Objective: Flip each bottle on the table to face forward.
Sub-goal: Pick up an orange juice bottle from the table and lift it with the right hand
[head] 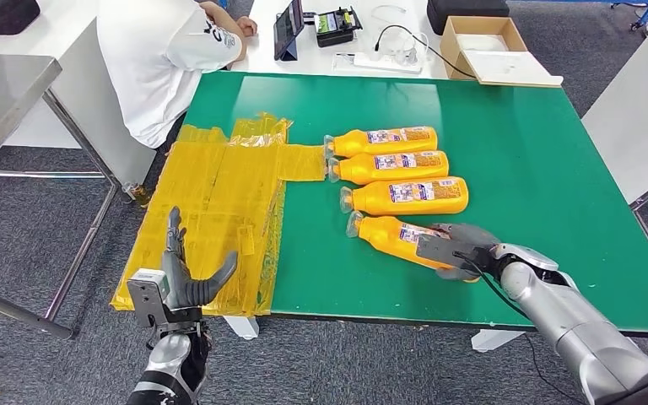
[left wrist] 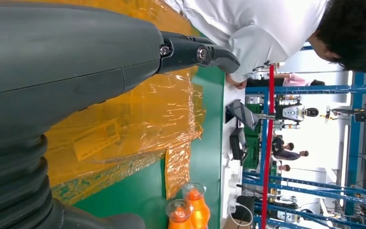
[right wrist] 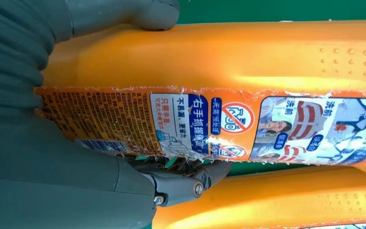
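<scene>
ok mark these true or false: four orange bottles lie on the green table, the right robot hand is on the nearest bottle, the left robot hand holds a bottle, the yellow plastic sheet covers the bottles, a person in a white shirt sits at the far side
1. Four orange bottles lie on the green table: true.
2. The right robot hand is on the nearest bottle: true, its fingers wrap the bottle's body.
3. The left robot hand holds a bottle: false, it holds nothing, fingers apart.
4. The yellow plastic sheet covers the bottles: false, it lies beside them, near their caps.
5. A person in a white shirt sits at the far side: true.
</scene>
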